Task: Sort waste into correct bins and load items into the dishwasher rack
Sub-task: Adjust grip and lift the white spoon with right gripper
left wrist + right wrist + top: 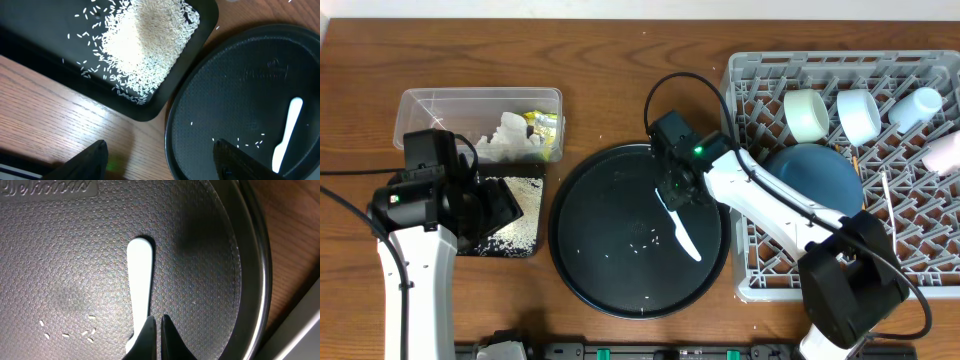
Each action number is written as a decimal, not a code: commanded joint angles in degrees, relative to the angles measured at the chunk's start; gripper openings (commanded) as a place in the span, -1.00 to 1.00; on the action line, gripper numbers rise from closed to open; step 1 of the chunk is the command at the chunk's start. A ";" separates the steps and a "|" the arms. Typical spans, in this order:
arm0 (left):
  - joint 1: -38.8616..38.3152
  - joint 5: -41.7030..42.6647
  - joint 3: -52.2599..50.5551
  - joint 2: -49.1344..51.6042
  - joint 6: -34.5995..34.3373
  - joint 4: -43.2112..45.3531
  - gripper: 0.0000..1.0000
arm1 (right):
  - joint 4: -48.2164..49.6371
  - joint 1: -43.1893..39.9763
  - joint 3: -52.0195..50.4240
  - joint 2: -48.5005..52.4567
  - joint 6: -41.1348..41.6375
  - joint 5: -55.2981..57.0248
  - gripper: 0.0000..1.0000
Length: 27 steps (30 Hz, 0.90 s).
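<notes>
Round black tray (590, 250): one, dead centre of the table (470, 50), our landmark.
White knife (140, 280): one, lying flat on the right half of the round tray, nothing over it but fingertips at one end.
Right gripper (156, 322): just above the round tray at the knife's far end; fingers all but together, only a dark slit between them. One tip overlaps the handle; it does not pinch the knife.
Loose rice grains (75, 330): a handful scattered on the round tray beside the knife, too small to count exactly.
Right arm: stretches from the rack across the round tray's right rim, covering part of both.
Left gripper (160, 144): hovers over the shallow black tray, fingers wide apart, nothing between them.
Shallow black tray (35, 40): one, just left of the round tray, almost touching; a heap of rice (145, 45) sits in it. The left arm hides its left part from above.
Clear tub (480, 93): one, left of the round tray and behind the shallow tray; inside, crumpled white napkin (505, 140) and one yellow-green wrapper (546, 127).
Dishwasher rack (760, 280): one, right of the round tray, edge close against it.
Dark-blue bowl (815, 175): one, in the rack, partly under the right arm.
Pale cups: three in a row along the rack's far side (807, 113) (858, 115) (917, 107); a fourth pale piece at the frame edge is cut off.
</notes>
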 commanded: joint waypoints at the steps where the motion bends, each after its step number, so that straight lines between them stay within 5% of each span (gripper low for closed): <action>1: 0.24 -0.33 -0.35 0.20 -0.24 -0.17 0.38 | 0.09 0.20 -0.57 -0.76 0.02 0.09 -0.55; 3: 0.24 -0.33 -0.35 0.20 -0.24 -0.17 0.38 | 0.07 0.52 -0.59 -0.72 0.00 -1.05 -0.08; 27: 0.24 -0.33 -0.35 0.20 -0.24 -0.17 0.38 | 3.65 4.63 -7.56 6.84 3.91 -1.07 -0.19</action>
